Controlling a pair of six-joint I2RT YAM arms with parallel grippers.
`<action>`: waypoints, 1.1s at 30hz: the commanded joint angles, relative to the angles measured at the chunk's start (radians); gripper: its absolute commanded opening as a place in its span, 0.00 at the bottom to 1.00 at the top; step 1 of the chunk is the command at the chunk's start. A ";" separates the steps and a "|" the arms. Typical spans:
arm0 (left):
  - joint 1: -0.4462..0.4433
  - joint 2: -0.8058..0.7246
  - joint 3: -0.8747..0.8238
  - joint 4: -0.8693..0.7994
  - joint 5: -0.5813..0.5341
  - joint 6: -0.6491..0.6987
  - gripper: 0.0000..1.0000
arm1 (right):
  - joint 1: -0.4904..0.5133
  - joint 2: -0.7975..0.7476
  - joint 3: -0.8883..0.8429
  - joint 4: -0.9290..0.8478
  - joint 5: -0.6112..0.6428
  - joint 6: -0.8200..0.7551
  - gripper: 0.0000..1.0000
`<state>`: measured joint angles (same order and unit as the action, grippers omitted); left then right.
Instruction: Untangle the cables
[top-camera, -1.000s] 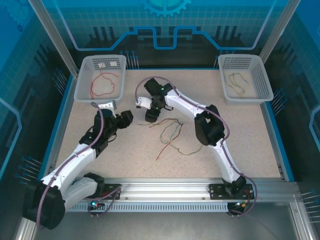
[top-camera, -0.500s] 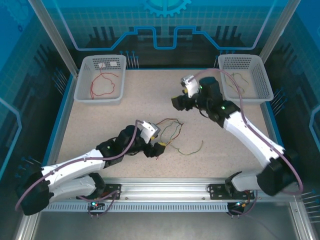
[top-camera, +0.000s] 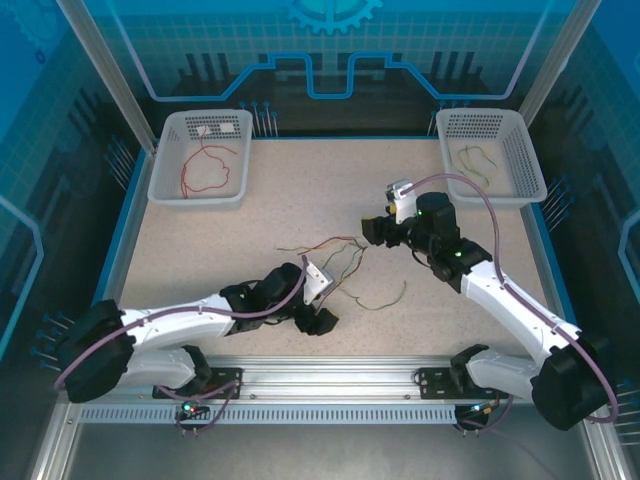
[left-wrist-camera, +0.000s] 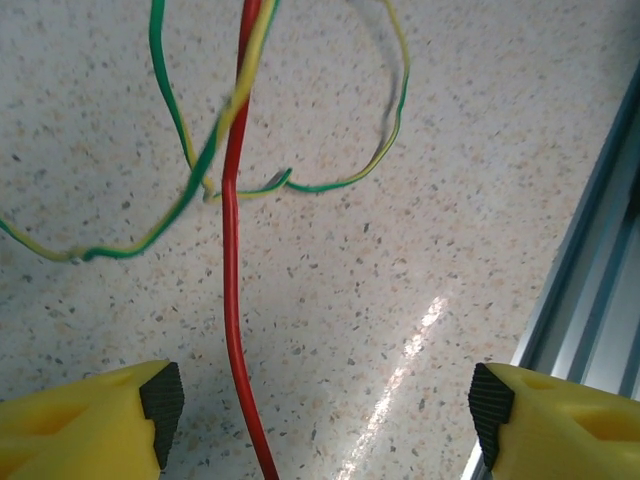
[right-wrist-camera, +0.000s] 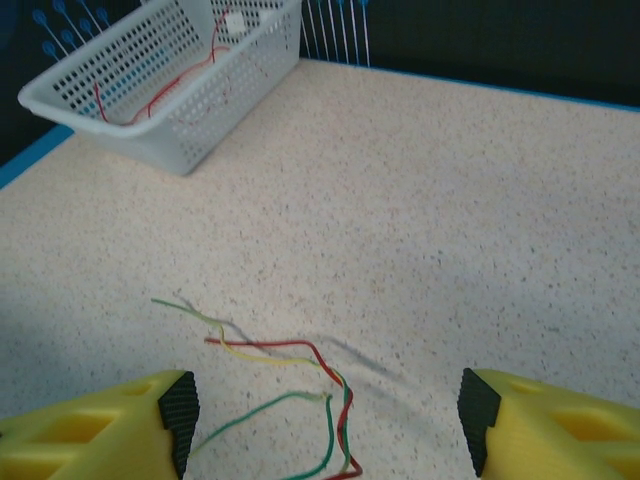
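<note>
A loose tangle of thin red and yellow-green cables (top-camera: 342, 262) lies on the speckled table at the centre. My left gripper (top-camera: 318, 316) sits low at the tangle's near end, open. In the left wrist view a red cable (left-wrist-camera: 232, 250) runs between its fingers, close to the left pad (left-wrist-camera: 160, 400) and apart from it, and green-yellow cables (left-wrist-camera: 180, 190) cross it further ahead. My right gripper (top-camera: 372, 232) hovers open just right of the tangle. Below it in the right wrist view lie a red strand (right-wrist-camera: 285, 346) and green strands (right-wrist-camera: 328, 430).
A white basket (top-camera: 170, 165) at the back left holds a red cable (top-camera: 205, 172). It also appears in the right wrist view as the basket (right-wrist-camera: 170, 80). Another white basket (top-camera: 520, 165) at the back right holds a yellow-green cable (top-camera: 473, 160). An aluminium rail (left-wrist-camera: 600, 290) borders the near table edge.
My left arm swung in from the left to the tangle's near end. My right arm left the centre-left, went towards the right basket, and rose to hover beside the tangle. Both grippers opened a little.
</note>
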<state>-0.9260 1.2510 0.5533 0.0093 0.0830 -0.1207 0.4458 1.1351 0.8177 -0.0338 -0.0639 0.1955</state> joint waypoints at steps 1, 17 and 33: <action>-0.007 0.068 -0.011 0.051 -0.014 -0.008 0.79 | -0.006 -0.011 -0.018 0.107 -0.019 0.033 0.73; 0.009 -0.151 0.065 0.012 -0.141 0.038 0.00 | 0.034 -0.064 -0.252 0.176 -0.014 0.093 0.73; 0.143 -0.216 0.222 -0.056 0.047 0.037 0.00 | 0.179 -0.239 -0.450 0.495 -0.141 -0.150 0.84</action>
<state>-0.7918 1.0206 0.7315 -0.0422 0.0814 -0.1013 0.5808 0.9192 0.3435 0.3859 -0.1745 0.1284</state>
